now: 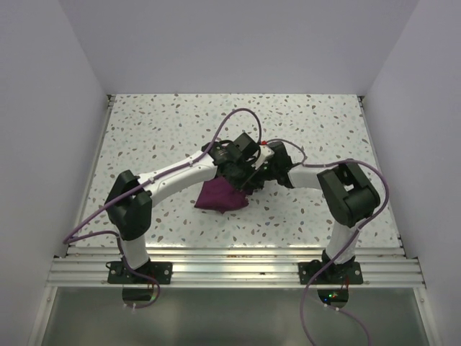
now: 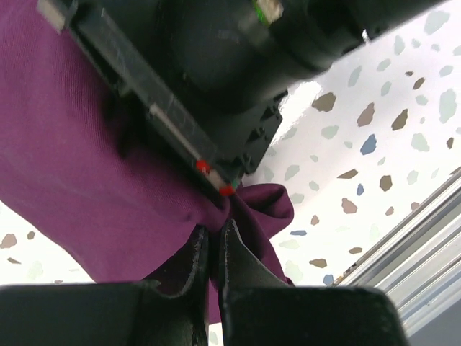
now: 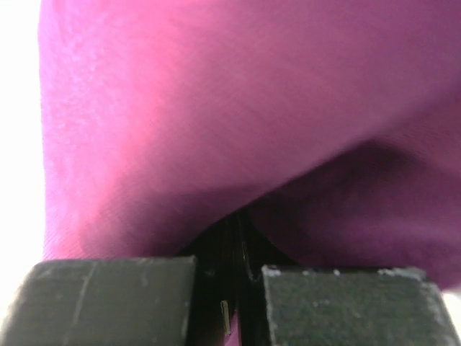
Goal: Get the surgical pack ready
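The surgical pack [image 1: 222,197] shows as a bunched plum-purple cloth hanging just under both wrists at the table's middle. My left gripper [image 2: 214,234] is shut, pinching a fold of the purple cloth [image 2: 86,180] between its black fingers. Right above it sits the right arm's black head with red marks. My right gripper [image 3: 240,223] is shut on the same cloth [image 3: 216,108], which fills its whole view. In the top view the left gripper [image 1: 241,176] and the right gripper [image 1: 253,175] meet over the cloth. No tray, instruments or gauze show.
The speckled white tabletop [image 1: 166,130] is bounded by white walls on three sides. A metal rail [image 1: 230,263] runs along the near edge, with both arm bases bolted to it. Purple cables loop from each arm.
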Controlling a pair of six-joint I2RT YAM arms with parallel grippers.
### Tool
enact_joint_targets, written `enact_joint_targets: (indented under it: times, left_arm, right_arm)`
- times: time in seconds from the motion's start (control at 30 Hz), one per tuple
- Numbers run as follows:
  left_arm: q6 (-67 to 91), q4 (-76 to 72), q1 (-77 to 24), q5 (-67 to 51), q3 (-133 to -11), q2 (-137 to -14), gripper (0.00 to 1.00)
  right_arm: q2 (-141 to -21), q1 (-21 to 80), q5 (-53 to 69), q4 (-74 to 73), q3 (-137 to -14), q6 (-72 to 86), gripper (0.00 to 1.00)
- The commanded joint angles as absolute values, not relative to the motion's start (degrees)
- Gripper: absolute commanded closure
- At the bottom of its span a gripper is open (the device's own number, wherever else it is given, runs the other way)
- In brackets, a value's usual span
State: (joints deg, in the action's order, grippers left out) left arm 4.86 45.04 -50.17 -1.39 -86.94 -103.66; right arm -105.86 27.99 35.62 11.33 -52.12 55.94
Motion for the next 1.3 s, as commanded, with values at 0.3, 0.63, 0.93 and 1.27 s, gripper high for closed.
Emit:
enact_joint_targets:
  times: [0.3, 0.63, 0.93, 1.27]
  left_arm:
    - [3.9, 37.1, -51.2, -4.3, -84.4, -98.7, 1.0]
    - [3.4, 36.8, -51.4, -8.2, -86.8, -99.0, 1.0]
    - [1.4, 37.3, -54.1, -10.2, -88.9, -99.9, 1.0]
    - [1.6, 37.2, -54.7, -9.0, -86.0, -98.3, 1.0]
  right_arm:
    - [-93.9, 13.8, 35.2, -12.5, -54.0, 37.4, 1.0]
    - [-97.3, 14.2, 36.4, -0.2, -52.6, 45.4, 1.0]
    - [-109.0, 22.6, 34.7, 18.1, -55.7, 58.6, 1.0]
    - [-104.2, 14.2, 34.0, 8.4, -55.1, 52.5, 1.0]
